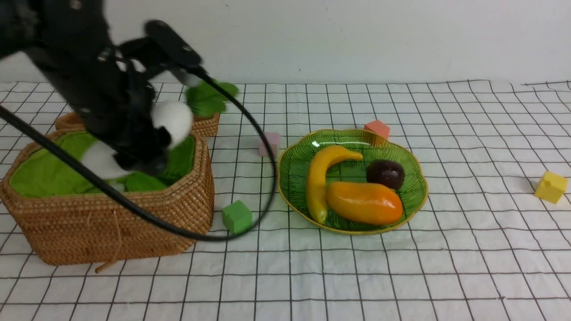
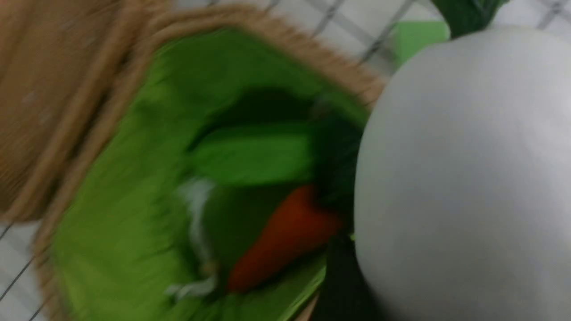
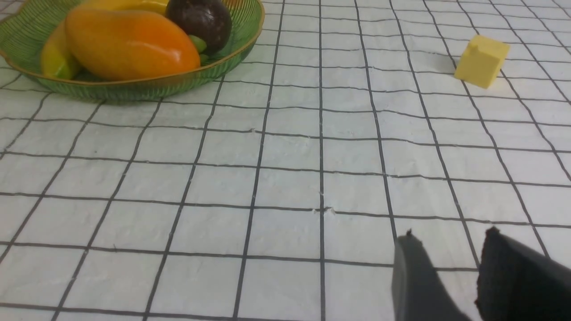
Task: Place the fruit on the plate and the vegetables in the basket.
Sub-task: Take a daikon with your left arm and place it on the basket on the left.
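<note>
Front view: the left gripper (image 1: pixel 145 154) clamps the white radish (image 1: pixel 171 120) crosswise over the basket's (image 1: pixel 196 209) open mouth, its long axis slanting toward the basket's far right corner. The nearer left arm likely needs only to lower and release.

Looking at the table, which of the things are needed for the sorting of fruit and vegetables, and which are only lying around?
For the job:
- banana, mango, dark round fruit, plate
- white radish, carrot, green pod, basket

Just lying about:
- green cube, pink cube, coral cube, yellow cube
</note>
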Available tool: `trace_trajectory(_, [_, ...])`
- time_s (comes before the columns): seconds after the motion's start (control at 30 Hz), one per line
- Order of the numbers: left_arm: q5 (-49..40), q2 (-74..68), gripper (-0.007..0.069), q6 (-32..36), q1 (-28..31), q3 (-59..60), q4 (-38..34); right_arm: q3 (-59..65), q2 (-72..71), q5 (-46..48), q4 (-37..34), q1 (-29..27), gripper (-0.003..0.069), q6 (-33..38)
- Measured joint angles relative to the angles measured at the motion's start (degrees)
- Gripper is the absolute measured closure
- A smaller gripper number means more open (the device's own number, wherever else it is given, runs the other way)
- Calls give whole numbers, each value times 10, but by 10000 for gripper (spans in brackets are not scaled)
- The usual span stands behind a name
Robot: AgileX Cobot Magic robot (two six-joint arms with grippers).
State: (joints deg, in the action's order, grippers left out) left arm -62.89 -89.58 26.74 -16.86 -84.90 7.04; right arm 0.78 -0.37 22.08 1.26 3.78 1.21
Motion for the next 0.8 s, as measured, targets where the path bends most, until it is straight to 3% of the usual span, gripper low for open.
trace_trajectory(0.07, [23, 1, 133, 11, 61, 4, 13, 0, 0, 0, 0, 0, 421, 0])
trace_trajectory(0.17, [76, -20, 133, 32, 99, 20, 24, 0, 0, 0, 0, 0, 421, 0])
trace_trajectory(0.33, [122, -68, 133, 43, 104, 44, 21, 0, 0, 0, 0, 0, 421, 0])
trace_trajectory(0.43, [136, -94, 43, 43, 104, 51, -4, 0, 0, 0, 0, 0, 421, 0])
trace_trajectory(0.5, [137, -93, -20, 43, 104, 51, -21, 0, 0, 0, 0, 0, 421, 0])
trace_trajectory(0.6, [113, -70, -44, 43, 104, 51, -49, 0, 0, 0, 0, 0, 421, 0])
trace_trajectory(0.8, [19, 38, 15, 40, 104, 51, -61, 0, 0, 0, 0, 0, 421, 0])
